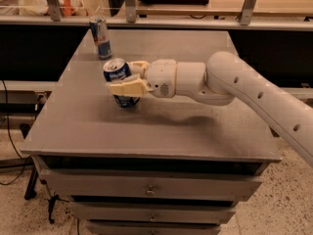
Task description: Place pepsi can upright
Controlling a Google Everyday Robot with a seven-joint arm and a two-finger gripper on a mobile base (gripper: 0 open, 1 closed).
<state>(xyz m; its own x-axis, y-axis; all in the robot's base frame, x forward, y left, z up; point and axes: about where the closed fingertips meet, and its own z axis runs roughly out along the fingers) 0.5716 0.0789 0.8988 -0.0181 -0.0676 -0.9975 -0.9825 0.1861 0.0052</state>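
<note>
Claw (122, 76) letting go of the pepsi can (116, 72) over the worktop (166, 126)
Both cream fingers (128, 87) are opening from the can's sides; it is almost upright, top leaning a little left, base close to the surface, left of middle. A slim blue-and-silver can (100, 37) stands behind it near the far edge

Looks like a robotics lab or workshop. I am facing a grey drawer cabinet (205, 187) sitting on a speckled floor (12, 209). Cables (12, 148) are lying off its left edge, and a long workbench (195, 6) is standing behind its far edge. A white robot arm (254, 92) is hanging over the worktop (161, 131), its gripper (126, 78) letting go of a pepsi can (116, 70) near the far-left corner.
</note>
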